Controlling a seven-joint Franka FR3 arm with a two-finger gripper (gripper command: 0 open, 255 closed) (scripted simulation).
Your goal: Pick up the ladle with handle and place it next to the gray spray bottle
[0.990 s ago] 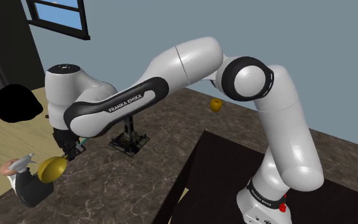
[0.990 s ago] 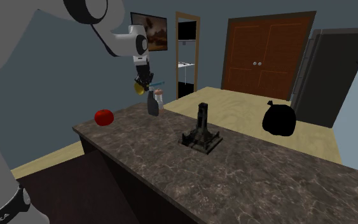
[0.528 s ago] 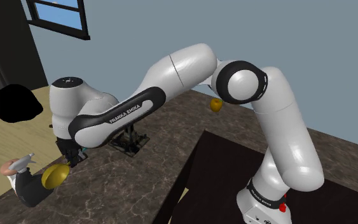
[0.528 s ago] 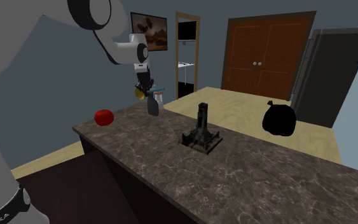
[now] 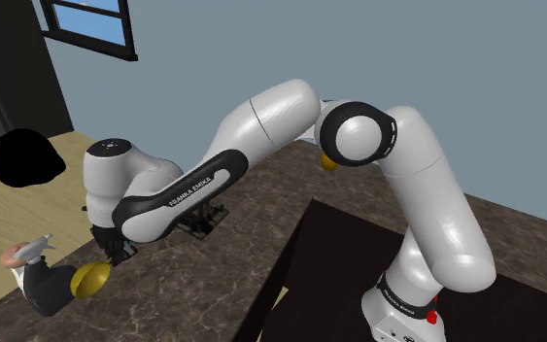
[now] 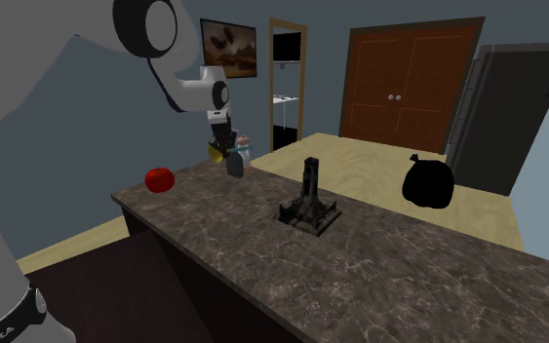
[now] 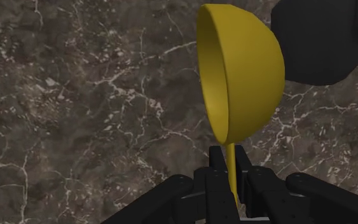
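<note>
My gripper (image 7: 233,170) is shut on the thin handle of a yellow ladle (image 7: 240,81), whose bowl hangs just above the dark marble counter (image 7: 95,114). In the shoulder view the ladle bowl (image 5: 88,280) is low over the counter, right beside the dark spray bottle (image 5: 40,282) with its pale trigger head. The gripper (image 5: 118,253) hangs under the bent forearm. In the second exterior view the ladle (image 6: 215,149) and gripper (image 6: 225,144) sit close against the spray bottle (image 6: 235,162) at the counter's far end. The bottle's dark body (image 7: 323,38) shows next to the ladle bowl.
A black stand (image 6: 309,201) sits mid-counter, behind the gripper in the shoulder view (image 5: 199,210). A red tomato (image 6: 159,178) lies near the counter's edge. A small yellow object (image 5: 328,161) is behind the elbow. A black bag (image 5: 24,157) rests on the floor.
The arm has lowered and carried the ladle down toward the counter, beside the spray bottle. The grip on the handle is unchanged.
</note>
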